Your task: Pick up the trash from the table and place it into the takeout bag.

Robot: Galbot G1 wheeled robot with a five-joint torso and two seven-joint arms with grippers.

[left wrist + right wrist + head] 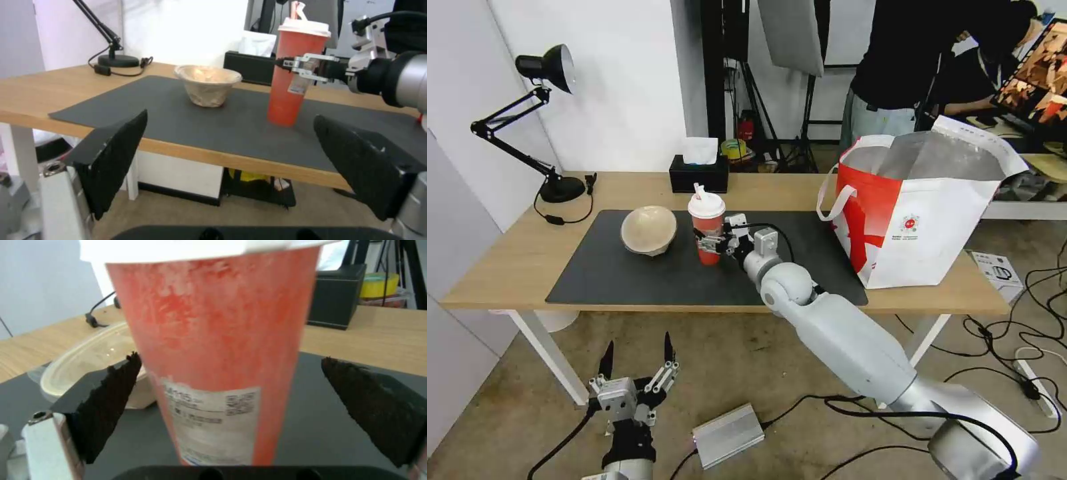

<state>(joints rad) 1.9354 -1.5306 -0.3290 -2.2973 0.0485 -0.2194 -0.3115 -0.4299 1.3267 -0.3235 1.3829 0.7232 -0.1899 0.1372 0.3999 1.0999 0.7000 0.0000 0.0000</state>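
A red drink cup (707, 227) with a white lid stands upright on the dark mat (627, 273) of the table (514, 260). My right gripper (710, 242) is open around the cup's middle, one finger on each side of the cup (218, 340) and a gap on at least one side. A beige paper bowl (649, 230) sits just left of the cup. At the table's right end stands the takeout bag (920, 220), its mouth wide open. My left gripper (638, 350) is held open and empty in front of the table's front edge.
A black tissue box (698, 173) stands at the back edge behind the cup. A black desk lamp (550, 133) occupies the back left corner. A metal box (727, 433) and cables lie on the floor in front.
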